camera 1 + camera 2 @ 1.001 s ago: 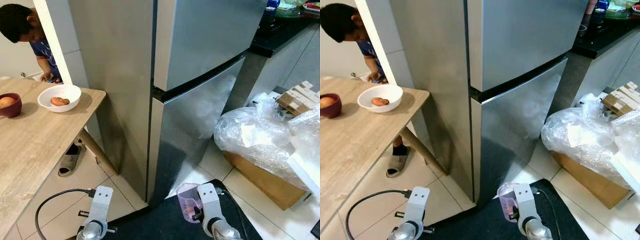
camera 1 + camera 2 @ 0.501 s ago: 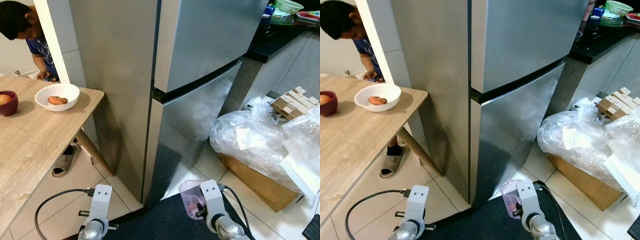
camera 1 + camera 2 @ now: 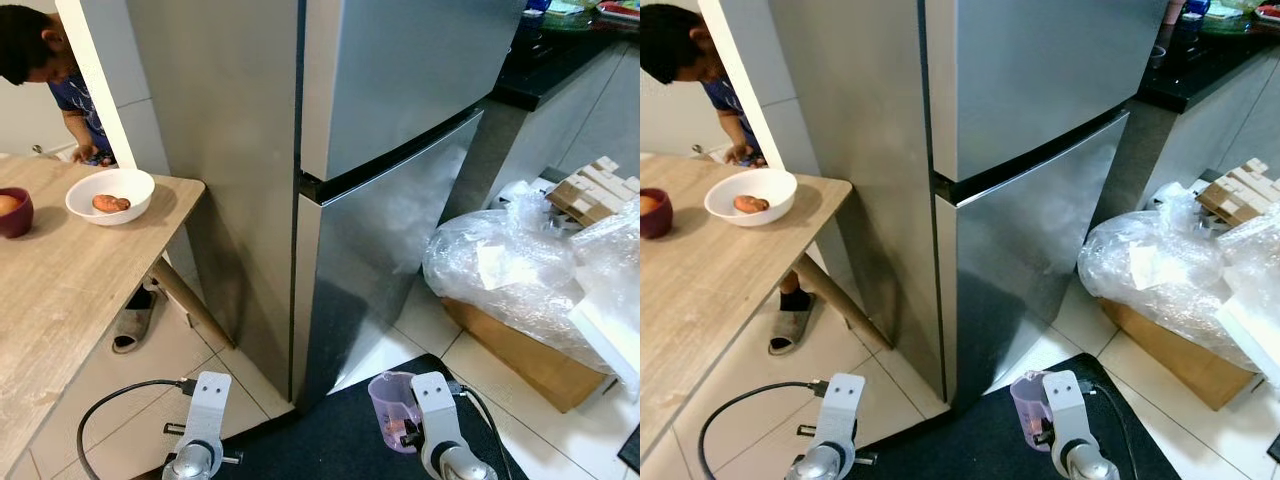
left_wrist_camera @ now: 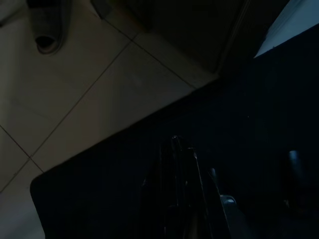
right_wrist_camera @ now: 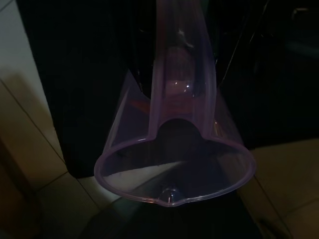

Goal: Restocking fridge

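Purple measuring jug (image 5: pixel 174 164) clamped in right end effector (image 3: pixel 408 432), spout plain from the wrist; fridge (image 3: pixel 380 150) ahead.

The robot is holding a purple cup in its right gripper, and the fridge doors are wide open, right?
Not quite. The right gripper does hold the purple cup, but both fridge doors are shut, as the left eye view shows.

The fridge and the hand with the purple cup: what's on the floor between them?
Just the dark mat and a strip of pale floor tile, seen from the head camera. The right hand holds the purple cup low before the closed fridge.
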`<state>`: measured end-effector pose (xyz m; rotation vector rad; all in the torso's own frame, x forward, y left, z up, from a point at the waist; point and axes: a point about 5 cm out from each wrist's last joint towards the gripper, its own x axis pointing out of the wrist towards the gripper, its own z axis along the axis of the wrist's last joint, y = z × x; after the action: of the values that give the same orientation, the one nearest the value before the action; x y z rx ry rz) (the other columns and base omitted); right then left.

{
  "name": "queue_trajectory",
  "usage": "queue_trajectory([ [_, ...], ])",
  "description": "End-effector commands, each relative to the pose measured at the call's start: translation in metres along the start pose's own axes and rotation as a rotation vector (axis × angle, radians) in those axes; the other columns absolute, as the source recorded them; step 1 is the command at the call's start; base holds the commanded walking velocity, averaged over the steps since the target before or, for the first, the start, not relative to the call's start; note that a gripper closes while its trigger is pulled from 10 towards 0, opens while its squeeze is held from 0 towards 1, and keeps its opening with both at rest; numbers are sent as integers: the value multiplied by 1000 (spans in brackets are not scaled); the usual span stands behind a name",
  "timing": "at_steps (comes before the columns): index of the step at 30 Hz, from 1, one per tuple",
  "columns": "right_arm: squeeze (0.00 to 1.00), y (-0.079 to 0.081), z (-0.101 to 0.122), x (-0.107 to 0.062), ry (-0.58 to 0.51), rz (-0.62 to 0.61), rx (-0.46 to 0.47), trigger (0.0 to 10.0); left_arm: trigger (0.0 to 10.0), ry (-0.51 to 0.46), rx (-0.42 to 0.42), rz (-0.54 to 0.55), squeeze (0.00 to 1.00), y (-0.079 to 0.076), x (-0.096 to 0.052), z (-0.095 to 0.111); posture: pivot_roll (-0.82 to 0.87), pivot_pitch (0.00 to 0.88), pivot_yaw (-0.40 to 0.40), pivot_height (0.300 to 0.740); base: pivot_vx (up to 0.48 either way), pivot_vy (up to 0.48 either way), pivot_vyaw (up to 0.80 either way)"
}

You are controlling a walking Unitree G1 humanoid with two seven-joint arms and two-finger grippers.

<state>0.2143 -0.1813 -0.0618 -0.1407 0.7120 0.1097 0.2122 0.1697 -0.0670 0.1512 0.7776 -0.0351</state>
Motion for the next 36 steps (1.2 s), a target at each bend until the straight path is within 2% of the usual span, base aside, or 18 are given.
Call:
queue_trajectory([
  [1, 0, 0, -1, -1, 2, -3, 7, 10000, 10000, -8, -5, 18, 0, 4, 0, 2, -104, 18, -10, 740, 0, 0, 0],
  [4, 0, 1, -2, -1, 7, 11, -14, 10000, 10000, -13, -30, 37, 0, 4, 0, 2, -100, 16, -20, 740, 0, 0, 0],
  [8, 0, 2, 2, 1, 5, 18, -27, 10000, 10000, 2, -21, 25, 0, -1, -2, -6, -90, 8, -21, 740, 0, 0, 0],
  [15, 0, 4, 7, 4, 0, 22, -34, 10000, 10000, 9, -4, 27, 0, 2, -4, -12, -81, 0, -16, 740, 0, 0, 0],
  [22, 0, 3, 0, 1, 22, 12, -33, 10000, 10000, -3, -10, 34, 0, 2, -5, -12, -68, 0, -27, 740, 0, 0, 0],
  [27, 0, 8, -9, -2, 46, 18, -30, 10000, 10000, -25, -21, 28, 0, 4, -10, -21, -66, 0, -20, 740, 0, 0, 0],
  [30, 0, 9, -11, -2, 47, 16, -30, 10000, 10000, -18, -63, 32, 0, 5, -12, -26, -64, 0, -18, 740, 0, 0, 0],
  [36, 0, 9, -14, -3, 56, 17, -38, 10000, 10000, -30, -58, 22, 0, 4, -11, -24, -62, 0, -18, 740, 0, 0, 0],
])
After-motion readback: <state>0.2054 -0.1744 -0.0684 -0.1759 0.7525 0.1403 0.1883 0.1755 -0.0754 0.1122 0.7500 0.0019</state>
